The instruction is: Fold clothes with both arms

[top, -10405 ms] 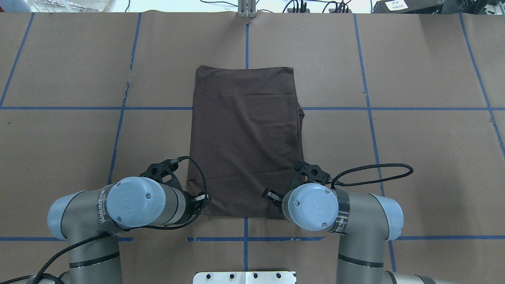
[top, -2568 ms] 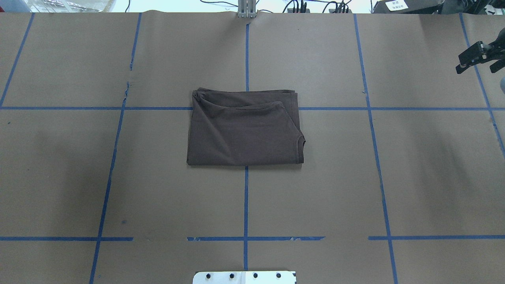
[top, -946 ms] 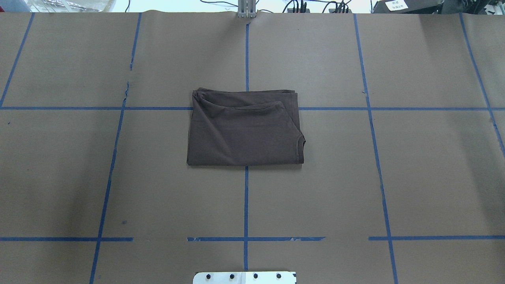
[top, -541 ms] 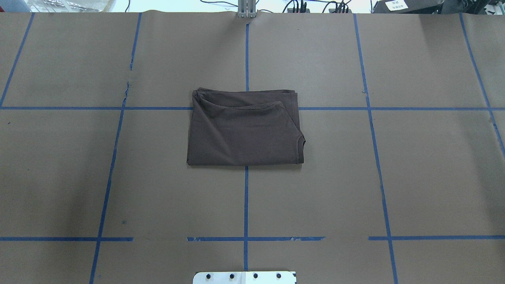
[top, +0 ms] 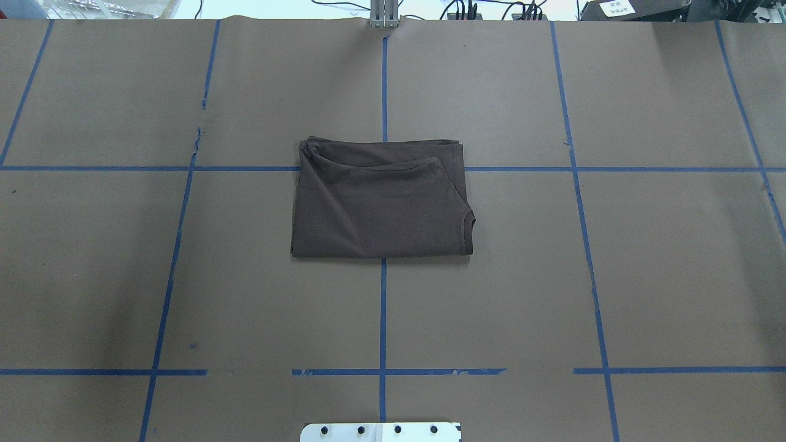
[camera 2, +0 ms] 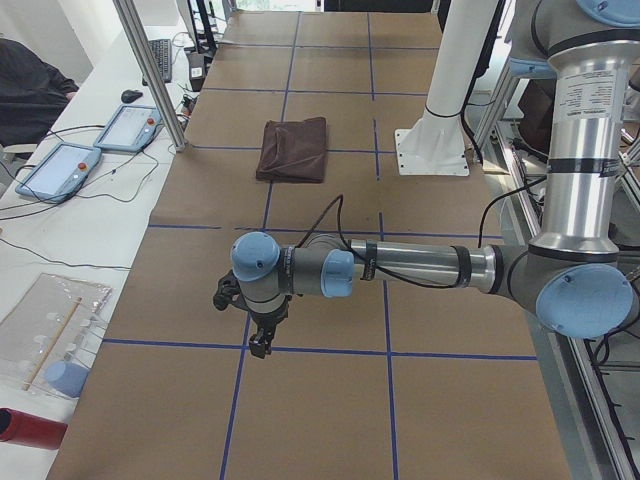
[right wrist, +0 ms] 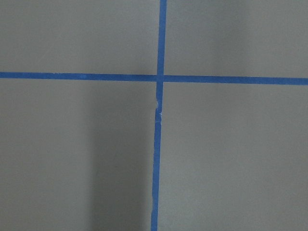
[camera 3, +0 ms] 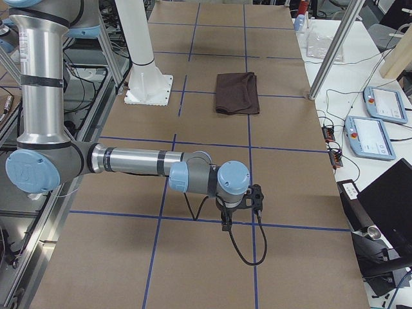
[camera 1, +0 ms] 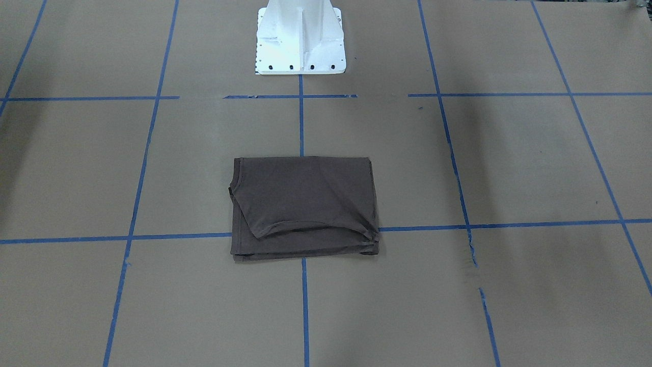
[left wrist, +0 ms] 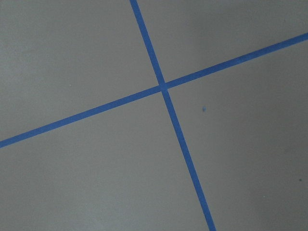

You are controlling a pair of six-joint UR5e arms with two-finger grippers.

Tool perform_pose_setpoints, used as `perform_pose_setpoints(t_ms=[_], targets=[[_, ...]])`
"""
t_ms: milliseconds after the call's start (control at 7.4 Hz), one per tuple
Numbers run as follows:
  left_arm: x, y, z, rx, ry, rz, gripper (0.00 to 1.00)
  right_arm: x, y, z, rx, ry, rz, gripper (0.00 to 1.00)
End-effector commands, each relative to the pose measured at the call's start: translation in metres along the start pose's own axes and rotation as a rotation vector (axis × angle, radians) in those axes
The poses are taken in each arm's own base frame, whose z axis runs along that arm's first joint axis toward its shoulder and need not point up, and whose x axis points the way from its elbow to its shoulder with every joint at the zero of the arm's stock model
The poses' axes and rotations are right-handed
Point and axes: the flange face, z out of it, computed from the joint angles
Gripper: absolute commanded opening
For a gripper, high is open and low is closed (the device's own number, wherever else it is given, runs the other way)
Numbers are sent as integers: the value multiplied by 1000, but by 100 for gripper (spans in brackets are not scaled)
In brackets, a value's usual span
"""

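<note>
The dark brown T-shirt [top: 381, 209] lies folded into a flat rectangle at the middle of the paper-covered table, with a sleeve edge showing at one side; it also shows in the front view [camera 1: 303, 204] and both side views [camera 2: 293, 150] [camera 3: 236, 93]. Both arms are stretched over the table ends, far from the shirt. The left gripper [camera 2: 258, 345] points down over a tape line. The right gripper [camera 3: 225, 224] does the same at the other end. Both are open. The wrist views show only paper and blue tape.
The white base pedestal [camera 1: 300, 41] stands at the robot's side of the table. Blue tape lines [top: 382, 319] grid the brown paper. Teach pendants [camera 2: 55, 170] [camera 3: 376, 135] and metal posts [camera 2: 150, 70] sit along the far edge.
The shirt was long with both grippers at its near hem; it now lies folded in half. The right gripper has left the overhead view. Nothing moved in the last second.
</note>
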Motion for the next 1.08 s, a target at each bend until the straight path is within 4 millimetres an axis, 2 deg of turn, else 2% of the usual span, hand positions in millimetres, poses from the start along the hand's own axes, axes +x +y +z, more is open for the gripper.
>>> perform_pose_setpoints(t_ms=[0,135,946], targets=[[1,-1,0,1,0,-174,100,-1,0,0,1,-2,0,100],[1,-1,-1,2,0,-247,100,-1,-1,-1,3,-2,-3,100],[0,-2,1,0,0,-255,100,-2,-2,-2,5,0,-5,100]])
